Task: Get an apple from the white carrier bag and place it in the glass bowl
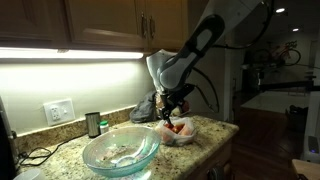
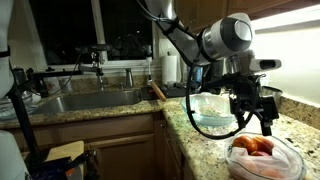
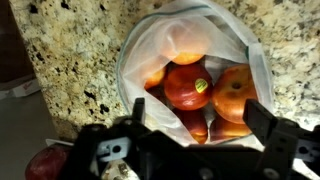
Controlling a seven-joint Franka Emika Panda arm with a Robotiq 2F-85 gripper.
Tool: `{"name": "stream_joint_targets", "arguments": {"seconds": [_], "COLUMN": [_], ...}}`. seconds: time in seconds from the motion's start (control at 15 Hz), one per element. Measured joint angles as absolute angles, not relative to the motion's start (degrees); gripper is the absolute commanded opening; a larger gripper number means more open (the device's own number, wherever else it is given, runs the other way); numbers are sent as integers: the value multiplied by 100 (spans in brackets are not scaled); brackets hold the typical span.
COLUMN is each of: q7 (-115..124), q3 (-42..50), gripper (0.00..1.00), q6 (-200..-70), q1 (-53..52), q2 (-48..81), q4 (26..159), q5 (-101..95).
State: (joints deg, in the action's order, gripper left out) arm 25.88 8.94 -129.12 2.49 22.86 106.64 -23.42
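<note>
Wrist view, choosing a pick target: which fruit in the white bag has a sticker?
The dark red round apple at the centre; the orange-toned fruits around it show none.

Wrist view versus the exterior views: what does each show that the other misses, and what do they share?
Wrist only: the yellow sticker on a red apple inside the white bag. Exterior only: the glass bowl beside the bag, and in an exterior view a sink. Shared: the fruit-filled bag with the open hand above it.

Straight ahead of the hand (image 3: pixel 197 125), its jaws spread wide, the white carrier bag (image 3: pixel 138 55) gapes on the speckled counter (image 3: pixel 70 50), a stickered red apple (image 3: pixel 186 86) among others inside.
</note>
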Motion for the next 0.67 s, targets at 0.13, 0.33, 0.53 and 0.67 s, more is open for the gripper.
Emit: {"name": "stream_joint_targets", "arguments": {"seconds": [0.13, 0.33, 0.53, 0.67], "q7": [2585, 2571, 2566, 2566], "q3": [893, 893, 893, 893], "gripper": [100, 100, 100, 100], "q6": [-12969, -12967, -12961, -12961], "q1": [220, 202, 202, 202], "q2": [2287, 2304, 2338, 2352], "q4": [10664, 10664, 10664, 10662], "q5": [-2341, -2329, -2329, -2329]}}
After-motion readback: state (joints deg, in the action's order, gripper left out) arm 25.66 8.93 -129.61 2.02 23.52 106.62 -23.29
